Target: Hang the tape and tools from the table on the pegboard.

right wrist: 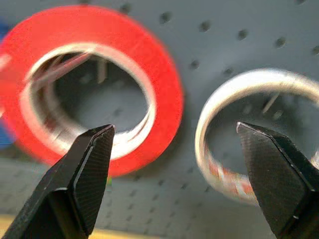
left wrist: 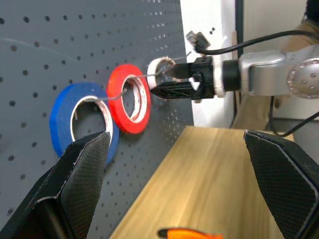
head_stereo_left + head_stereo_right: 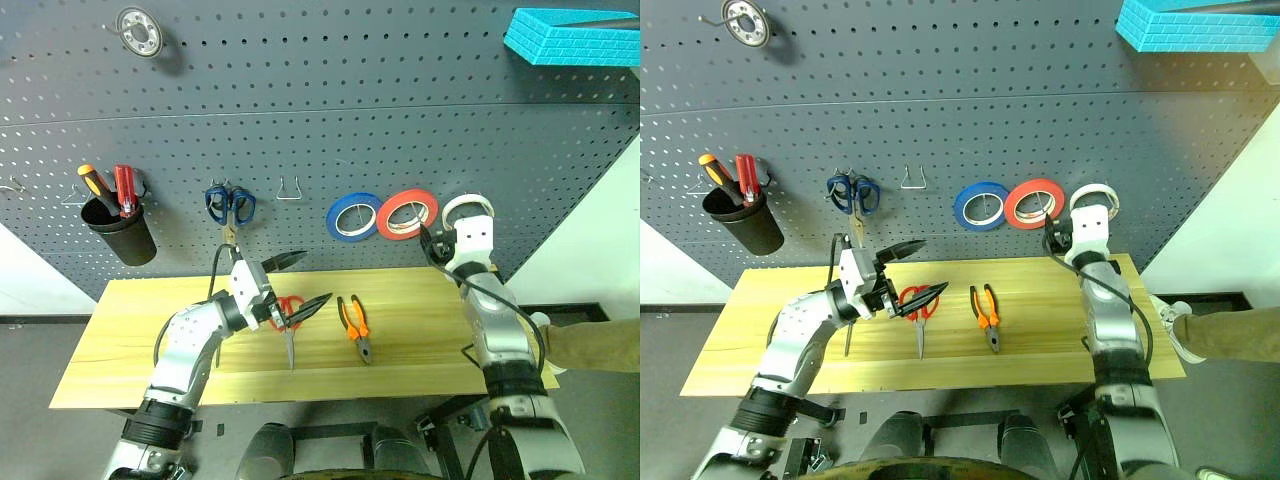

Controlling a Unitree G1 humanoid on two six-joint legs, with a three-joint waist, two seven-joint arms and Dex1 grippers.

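Beyond right hand [image 1: 172,174]: hung tape [image 1: 259,144]

cream tape [image 3: 468,209] on pegboard [image 3: 330,120], seemingly hook-hung

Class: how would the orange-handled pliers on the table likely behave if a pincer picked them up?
The pliers are probably stiff and heavy for their size, being metal-jawed. Their handles lie splayed, so they may pivot when squeezed. Lying flat on the table, they shouldn't roll.
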